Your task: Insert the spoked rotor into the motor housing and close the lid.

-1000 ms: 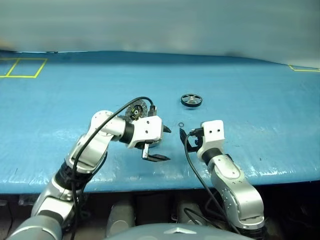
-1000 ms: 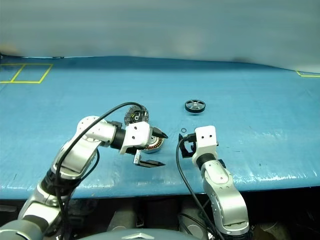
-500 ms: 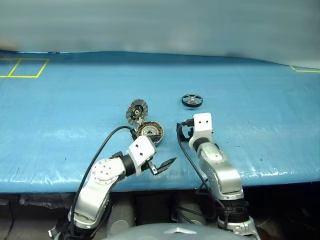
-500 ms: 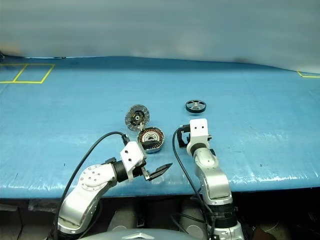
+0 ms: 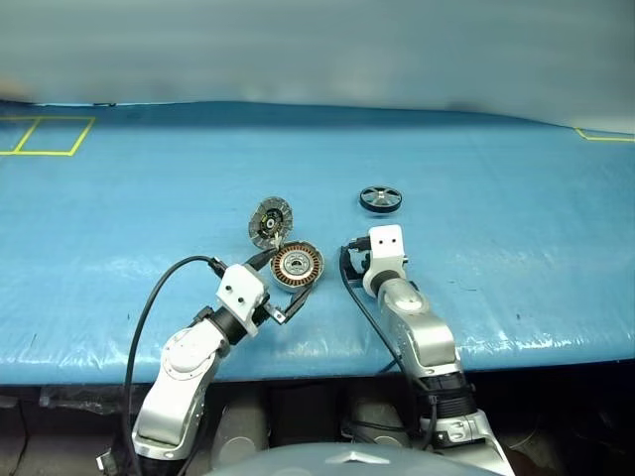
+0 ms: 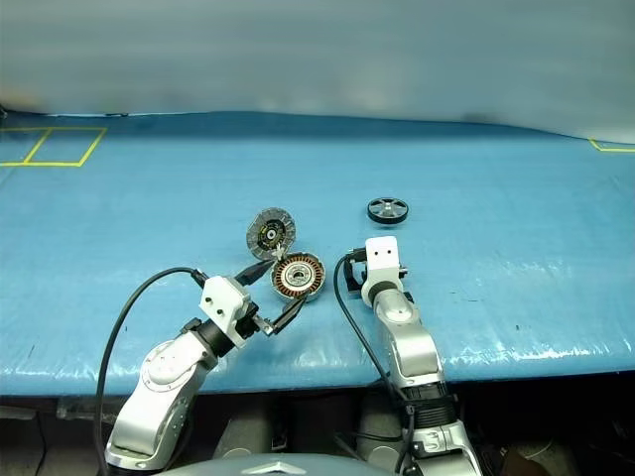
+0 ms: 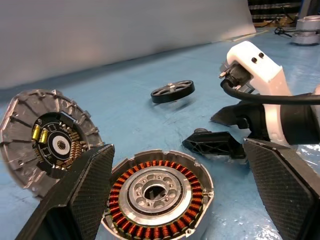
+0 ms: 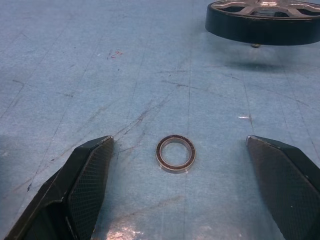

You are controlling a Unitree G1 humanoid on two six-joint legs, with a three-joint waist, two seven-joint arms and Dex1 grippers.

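Note:
The motor housing (image 5: 298, 266), a grey cup with copper windings, lies open on the blue table, and its lid (image 5: 271, 220) stands tilted up just behind it, inner face showing. Farther back and to the right lies the spoked rotor (image 5: 380, 198), a black wheel flat on the table. My left gripper (image 7: 177, 145) is open above the table, one finger on each side of the housing (image 7: 157, 192), touching nothing. My right gripper (image 8: 178, 141) is also open and empty, low over the table to the right of the housing, short of the rotor (image 8: 265, 20).
A small loose metal ring (image 8: 175, 153) lies on the table between my right fingers. Yellow tape marks sit at the far left (image 5: 45, 134) and far right (image 5: 605, 136). The table's front edge (image 5: 317, 347) runs just under both arms.
My left arm dropped back toward the front edge and turned its gripper to face the housing, uncovering lid and housing. My right arm stretched forward and lower, over the small ring.

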